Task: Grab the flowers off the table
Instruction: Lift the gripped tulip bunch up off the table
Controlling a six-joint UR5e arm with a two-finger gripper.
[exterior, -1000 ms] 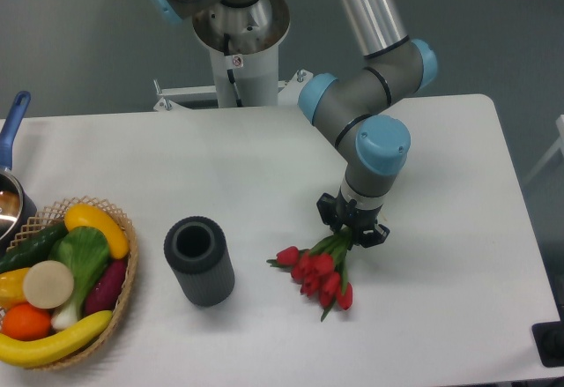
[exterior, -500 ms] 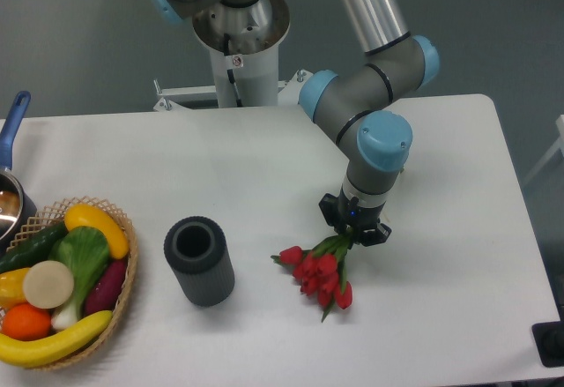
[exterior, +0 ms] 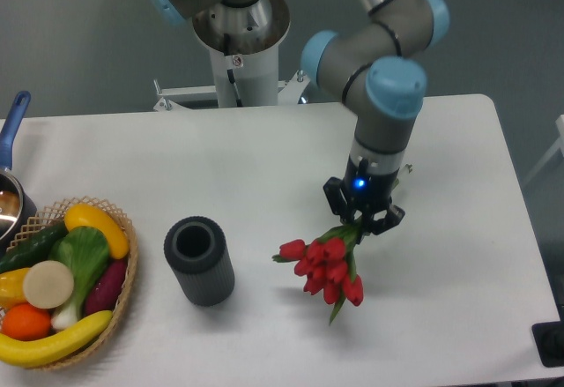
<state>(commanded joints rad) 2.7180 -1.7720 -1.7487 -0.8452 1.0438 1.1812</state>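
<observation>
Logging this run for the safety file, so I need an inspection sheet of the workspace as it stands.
Surface: white table, smooth, rounded corners.
Job's things: flowers, red tulips held in the gripper, heads toward the camera; whether the buds touch the table cannot be told.
Clutter: dark grey cylinder upright, open at the top; basket of vegetables at the left edge; pot with a blue handle partly out of frame.
Grippers: gripper shut on the stems, blue light lit above it.
Cables: a black one hanging at the robot base pedestal.
Surroundings: robot base pedestal behind the table; grey floor; dark object at the lower right corner.
</observation>
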